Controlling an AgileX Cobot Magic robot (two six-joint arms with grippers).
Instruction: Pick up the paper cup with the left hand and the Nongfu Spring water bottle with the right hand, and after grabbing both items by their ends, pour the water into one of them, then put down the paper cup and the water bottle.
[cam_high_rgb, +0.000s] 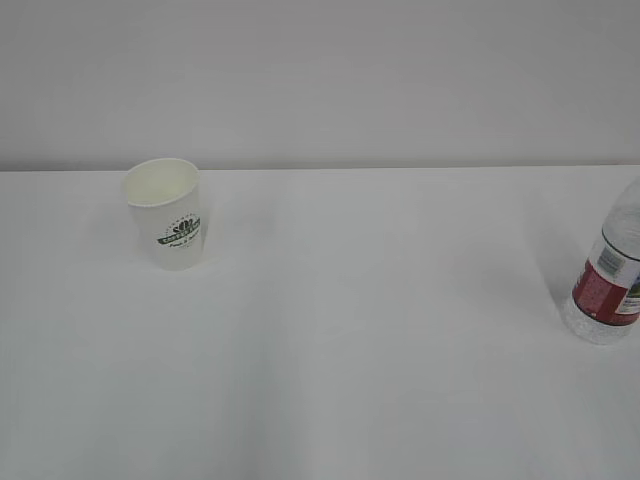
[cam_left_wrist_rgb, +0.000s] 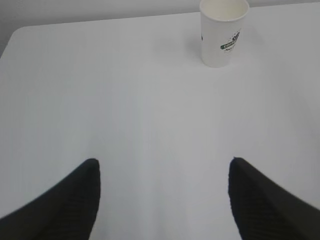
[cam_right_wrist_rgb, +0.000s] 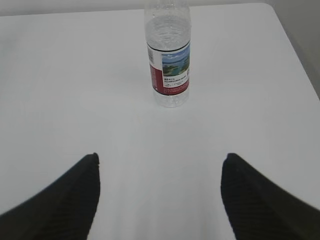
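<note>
In the left wrist view, the left hand (cam_left_wrist_rgb: 162, 200) is seen with its two black fingers (cam_left_wrist_rgb: 65, 205) spread wide apart, nothing held between them, above bare white table (cam_left_wrist_rgb: 125, 100). The paper cup (cam_left_wrist_rgb: 223, 31) is found at about one o'clock from these fingers, well apart, upright, its green logo turned to the right.

In the right wrist view, the right hand (cam_right_wrist_rgb: 160, 200) is likewise shown with fingers (cam_right_wrist_rgb: 260, 200) wide open and empty. The Nongfu Spring water bottle (cam_right_wrist_rgb: 169, 60) stands upright at twelve o'clock, well apart, water (cam_right_wrist_rgb: 167, 30) visible above its red label.

In the exterior view, the cup (cam_high_rgb: 168, 212) is placed at ten o'clock and the bottle (cam_high_rgb: 608, 275) at three o'clock, cut by the frame edge. The table (cam_high_rgb: 350, 330) is plain white; a pale blank wall (cam_high_rgb: 320, 80) is seen behind it.
</note>
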